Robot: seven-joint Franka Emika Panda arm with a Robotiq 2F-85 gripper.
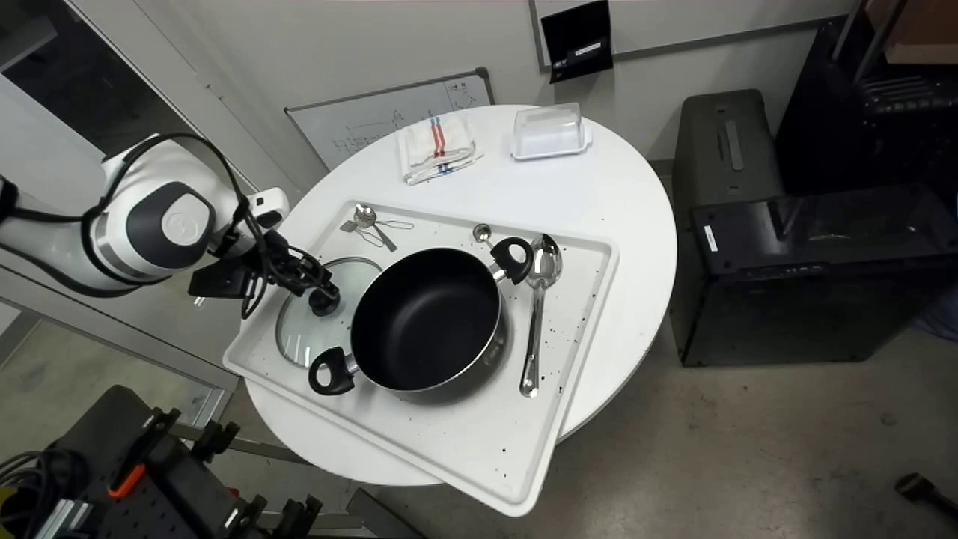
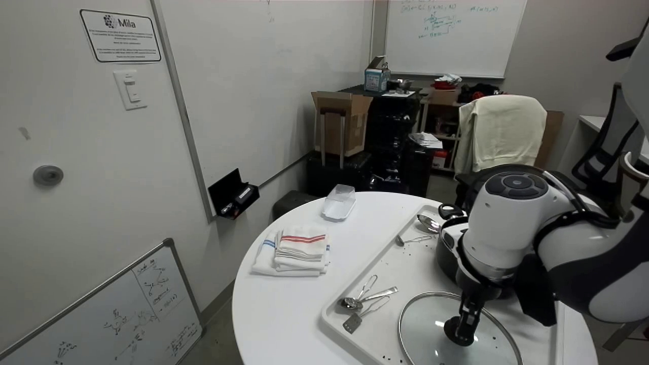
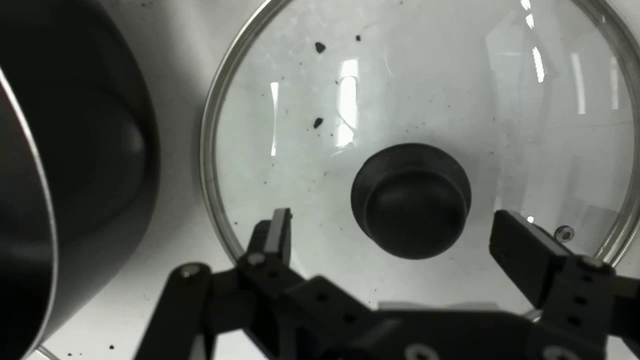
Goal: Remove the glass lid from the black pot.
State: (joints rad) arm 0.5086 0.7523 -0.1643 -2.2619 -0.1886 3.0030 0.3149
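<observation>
Pale walls (image 1: 337, 45) and a leaning whiteboard (image 1: 393, 112) stood well apart from the black pot (image 1: 426, 318), which sat in a white tray (image 1: 479, 449) on your round white table (image 1: 644, 254). Just beside that pot hung your gripper (image 3: 392, 222), its fingers (image 3: 279, 235) spread wide, one to either side of a dark knob (image 3: 415, 215); the wrist view showed a gap at both flanks, so you had hold of nothing, with the tips a little way above the table top. Around the knob spread the glass lid (image 3: 410, 100), lying on the tray next to the pot without touching its wall, so the removal looked already done. You would likely have found that lid stiff and fairly weighty, slippery across the glass, and liable to chip if knocked against the pot. Your best hold seemed to be the knob, pinched squarely from both sides; the metal rim would probably have let the disc tip. Farther out, a metal spoon (image 1: 535, 322) lay on the pot's opposite side from the lid, small utensils (image 1: 365, 217) lay near the pot, and folded towels (image 1: 438, 146) and a clear-covered dish (image 1: 550, 131) rested well apart from it.
</observation>
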